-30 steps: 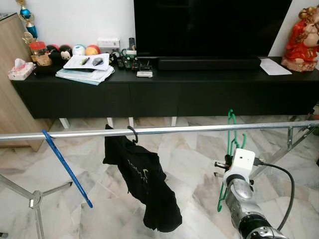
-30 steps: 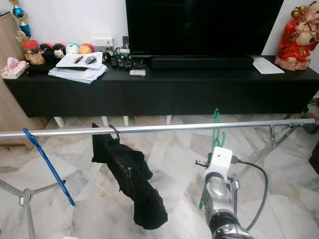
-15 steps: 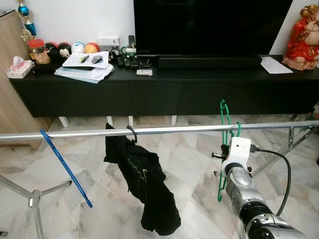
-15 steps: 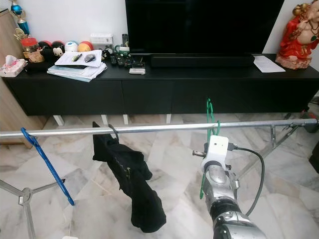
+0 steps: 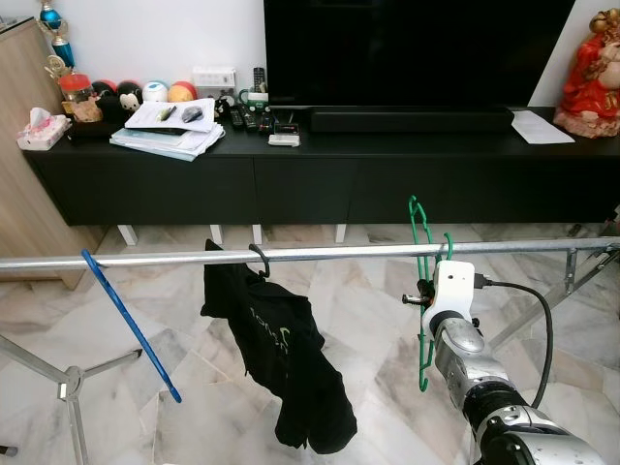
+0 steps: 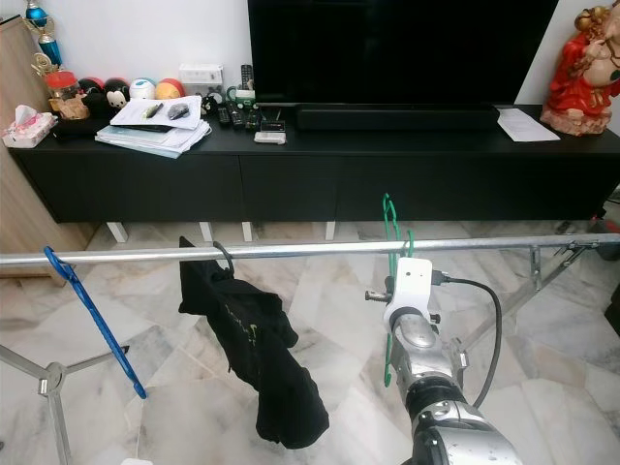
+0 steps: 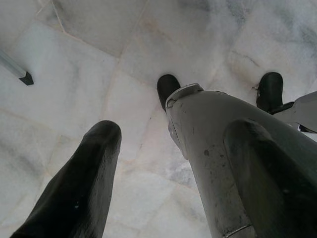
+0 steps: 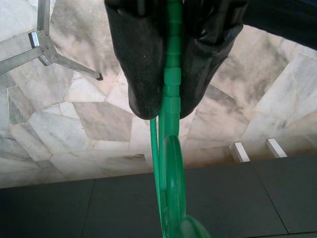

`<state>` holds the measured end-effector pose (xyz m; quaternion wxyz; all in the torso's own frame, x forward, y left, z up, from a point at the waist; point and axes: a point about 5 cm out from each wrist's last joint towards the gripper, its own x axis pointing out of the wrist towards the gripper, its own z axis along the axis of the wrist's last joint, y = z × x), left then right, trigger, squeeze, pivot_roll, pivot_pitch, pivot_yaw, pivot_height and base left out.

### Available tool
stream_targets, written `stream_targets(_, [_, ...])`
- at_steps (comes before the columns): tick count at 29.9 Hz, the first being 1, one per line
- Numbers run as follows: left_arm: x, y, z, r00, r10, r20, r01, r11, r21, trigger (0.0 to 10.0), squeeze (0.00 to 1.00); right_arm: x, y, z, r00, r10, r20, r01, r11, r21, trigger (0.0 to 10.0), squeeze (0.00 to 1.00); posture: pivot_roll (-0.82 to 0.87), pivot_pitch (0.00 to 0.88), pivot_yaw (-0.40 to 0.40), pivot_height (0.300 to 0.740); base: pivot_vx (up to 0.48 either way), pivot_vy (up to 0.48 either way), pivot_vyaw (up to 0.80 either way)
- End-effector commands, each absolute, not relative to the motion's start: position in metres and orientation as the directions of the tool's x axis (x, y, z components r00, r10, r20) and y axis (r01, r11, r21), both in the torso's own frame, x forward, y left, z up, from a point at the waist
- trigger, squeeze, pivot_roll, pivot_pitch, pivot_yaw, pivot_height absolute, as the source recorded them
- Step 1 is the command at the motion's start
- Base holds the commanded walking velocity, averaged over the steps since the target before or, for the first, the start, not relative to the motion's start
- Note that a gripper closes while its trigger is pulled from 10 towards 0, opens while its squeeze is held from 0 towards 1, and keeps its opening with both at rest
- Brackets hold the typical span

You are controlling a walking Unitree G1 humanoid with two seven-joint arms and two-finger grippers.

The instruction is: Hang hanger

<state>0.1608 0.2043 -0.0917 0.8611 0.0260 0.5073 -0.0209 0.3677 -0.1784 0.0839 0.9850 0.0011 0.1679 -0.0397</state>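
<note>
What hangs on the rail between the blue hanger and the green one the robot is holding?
A black garment on a dark hook hangs from the rail, between the blue hanger and the green hanger in the right gripper; seen in both eye views.

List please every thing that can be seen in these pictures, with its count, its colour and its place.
green hanger: one, green, held upright at the rail, hook above it
rail: one, silver, across the room on metal stands
blue hanger: one, blue, hooked on the rail's left part, tilted
garment: one, black, hanging from a dark hook at the rail's middle
cabinet: one, black, long and low by the wall
television: one, black, on the cabinet
papers: one stack, white, left on the cabinet
figurine: one, red, right on the cabinet
right gripper: one, black fingers shut on the green hanger
left gripper: one, black, open, pointing at the marble floor
</note>
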Motion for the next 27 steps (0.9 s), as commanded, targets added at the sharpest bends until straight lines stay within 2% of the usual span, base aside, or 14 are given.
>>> stream_targets(1, [0.1528, 0.2032, -0.0954, 0.448, -0.011, -0.894, 0.077, 0.997, 0.027, 10.0, 0.0, 0.3692, -0.1777, 0.0857, 0.938, -0.075, -0.338, 0.071, 0.997, -0.022, 10.0, 0.0, -0.03, 0.084, -0.001, 0.74, 0.0, 0.0, 0.0])
stream_targets(25, [0.1535, 0.2012, -0.0954, 0.449, -0.013, -0.893, 0.078, 0.997, 0.025, 10.0, 0.0, 0.3696, -0.1777, 0.0862, 0.937, -0.071, -0.342, 0.068, 0.997, -0.022, 10.0, 0.0, -0.03, 0.084, -0.001, 0.74, 0.0, 0.0, 0.0])
stream_targets(27, [0.16, 0.2083, -0.0918, 0.453, -0.008, -0.891, 0.077, 0.997, 0.03, 10.0, 0.0, 0.3678, -0.1729, 0.0799, 0.91, -0.02, -0.413, 0.039, 0.999, 0.038, 10.0, 0.0, -0.03, 0.085, -0.001, 0.74, 0.0, 0.0, 0.0])
